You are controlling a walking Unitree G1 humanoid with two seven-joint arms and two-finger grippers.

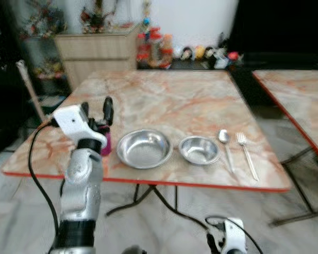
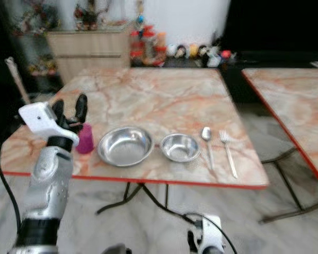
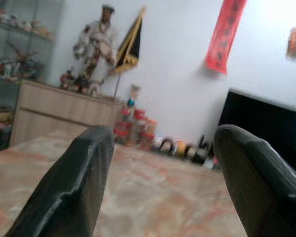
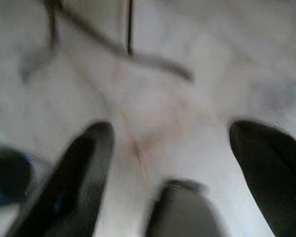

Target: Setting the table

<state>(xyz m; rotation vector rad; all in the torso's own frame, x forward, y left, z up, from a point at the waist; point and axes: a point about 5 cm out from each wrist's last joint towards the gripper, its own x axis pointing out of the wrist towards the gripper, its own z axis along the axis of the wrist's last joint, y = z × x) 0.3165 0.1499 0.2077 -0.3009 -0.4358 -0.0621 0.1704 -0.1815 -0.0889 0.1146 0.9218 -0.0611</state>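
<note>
Nearest the camera, at the bottom edge of the head views, the right gripper (image 4: 170,163) is seen hanging low over the pale marbled floor (image 4: 187,59), its two black fingers spread wide with nothing between them; a dark table leg (image 4: 130,27) is glimpsed beyond them in the blurred wrist view. Further up, the left gripper (image 2: 69,112) is held raised above the near left part of the table (image 1: 164,98), its fingers parted and empty, with the tips pointed up and away across the marble top. A small magenta cup (image 2: 85,138) is seen standing on the table just beside and below that gripper, apart from its fingers. To the right of the cup a large steel bowl (image 1: 144,148) is set near the front edge, and a smaller steel bowl (image 1: 200,150) is placed just beside it. Further right a spoon (image 1: 226,145) and a fork (image 1: 246,152) are laid side by side, handles toward the red-trimmed edge. A second table (image 1: 302,98) is seen at the right, and a wooden cabinet (image 1: 95,50) with figurines is seen behind against the white wall.
</note>
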